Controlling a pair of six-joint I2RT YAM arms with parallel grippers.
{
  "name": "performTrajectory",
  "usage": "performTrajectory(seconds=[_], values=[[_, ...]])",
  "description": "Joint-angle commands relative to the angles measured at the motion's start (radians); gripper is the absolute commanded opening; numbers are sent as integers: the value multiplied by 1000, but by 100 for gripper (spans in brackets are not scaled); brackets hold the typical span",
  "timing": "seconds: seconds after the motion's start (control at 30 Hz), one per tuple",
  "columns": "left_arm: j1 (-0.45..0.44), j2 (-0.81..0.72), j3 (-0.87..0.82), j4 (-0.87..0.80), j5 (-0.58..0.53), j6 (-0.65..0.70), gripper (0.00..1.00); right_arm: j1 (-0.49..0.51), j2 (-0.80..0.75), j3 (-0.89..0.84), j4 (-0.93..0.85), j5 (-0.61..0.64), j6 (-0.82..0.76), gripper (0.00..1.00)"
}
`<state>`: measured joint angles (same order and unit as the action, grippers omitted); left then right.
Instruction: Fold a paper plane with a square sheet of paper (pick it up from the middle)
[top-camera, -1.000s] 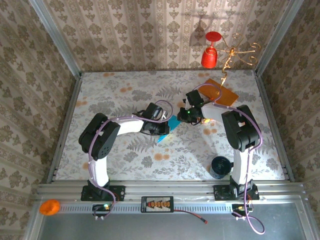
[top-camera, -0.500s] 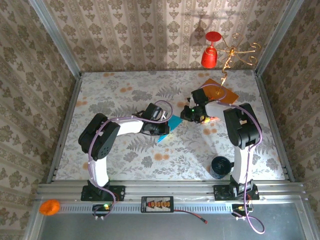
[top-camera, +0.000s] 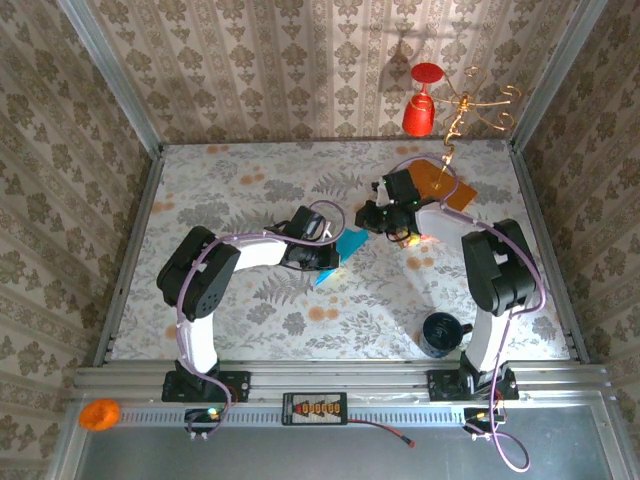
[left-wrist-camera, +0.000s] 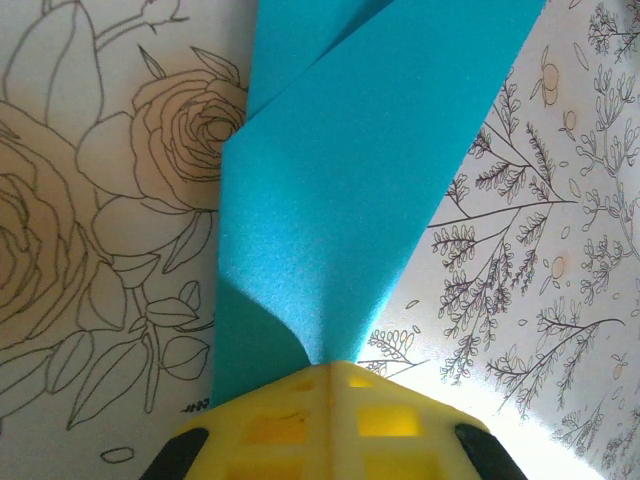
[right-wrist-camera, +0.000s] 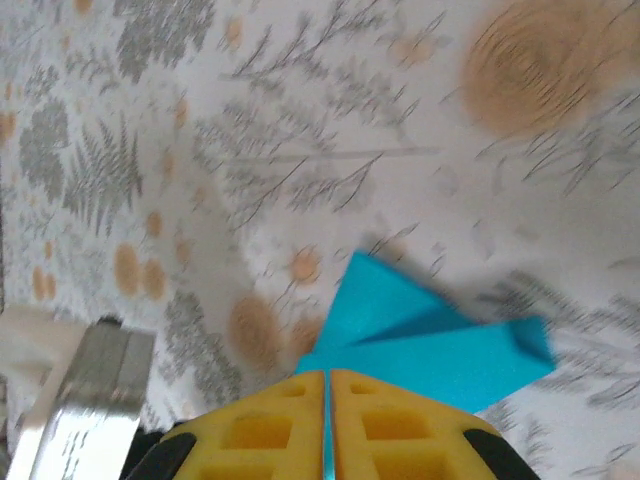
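We found the square sheet of paper (top-camera: 352, 243) near the middle of the counter (top-camera: 250, 200). It was not flat but creased into overlapping teal flaps, one layer lying across another, and it spanned the gap between the two arms. The left tool (left-wrist-camera: 330, 372) was clamped on its near end, the yellow fingers meeting where the layers gathered to a narrow neck. We judged this grip was there to anchor the folds so they could not spring apart. The paper curved up into that pinch and lay on the floral surface beyond it. The right tool (right-wrist-camera: 327, 378) had its fingers pressed together with a thin teal sliver in the seam, but it was above the paper and not pinching it, and that view was blurred. With a hold at the left tool's end only, a crease could be drawn taut or pressed down. We judged the plane only partway folded, with no slim dart formed yet. The orange card (top-camera: 452, 185) lay well apart, behind the right arm, out of the work
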<state>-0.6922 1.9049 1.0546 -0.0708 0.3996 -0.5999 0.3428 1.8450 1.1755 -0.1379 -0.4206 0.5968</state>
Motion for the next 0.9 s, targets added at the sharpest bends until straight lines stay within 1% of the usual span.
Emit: performTrajectory(seconds=[0.0,0.13,0.33,0.7,0.87], values=[[4,31,-19,-104,-38,-17,6,28,-8,-75,12,-15,63,9],[3,27,-22,-100,-39,-18,6,62,20,-100,28,-41,92,6],[3,25,-26,-93,-38,-21,6,77,54,-97,76,-76,121,1],[4,33,-22,-95,-33,-24,6,93,120,-77,96,-94,129,1],[3,33,-25,-117,-35,-26,6,84,141,-61,61,-49,93,1]])
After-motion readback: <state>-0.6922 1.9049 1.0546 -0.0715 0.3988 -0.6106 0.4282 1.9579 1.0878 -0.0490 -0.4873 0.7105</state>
